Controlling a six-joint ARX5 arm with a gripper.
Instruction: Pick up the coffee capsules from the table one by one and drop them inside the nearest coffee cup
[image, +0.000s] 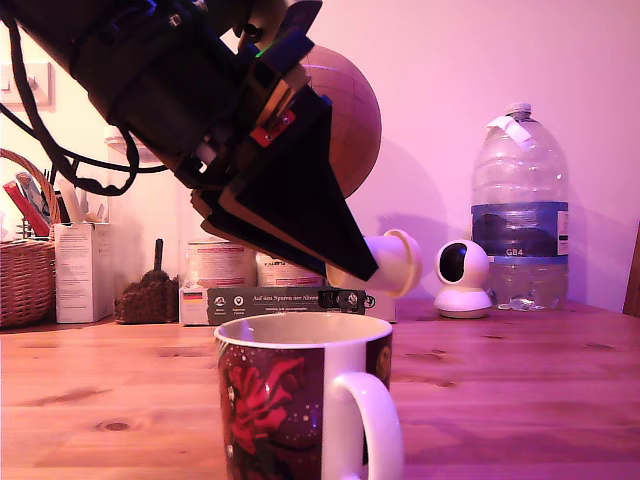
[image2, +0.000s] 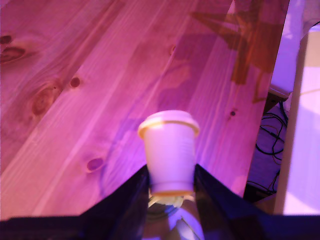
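Mid-delivery, by the look of it: one capsule (image: 392, 258) lifted clear of the table (image: 520, 380) and carried in the air, not yet dropped. Hangs over bare table behind the mug (image: 300, 410) as the exterior view sees it, so probably still needs a shift over the mouth before release. Cannot tell whether any capsules already lie inside the mug; interior hidden from both cameras. No other capsules visible on the wood in either view, so hard to judge how many remain.

Gripper (image: 362, 262) tilted steeply down, dark wedge-shaped jaws narrowed to a small gap and clamped on the capsule's tapered end. In the wrist view, capsule (image2: 169, 150) pinched between the two black jaws (image2: 172, 192) at its narrower base, flared rim pointing away from the wrist, bare wood grain and knots beyond it. Grip looks firm and centred, with most of the capsule's body sticking out past the tips.

Mug standing near the front edge of the table, close to the exterior camera. Behind, along the far edge: a water bottle (image: 519, 205), a small round camera (image: 463, 277), tins and a basket (image: 25, 270).
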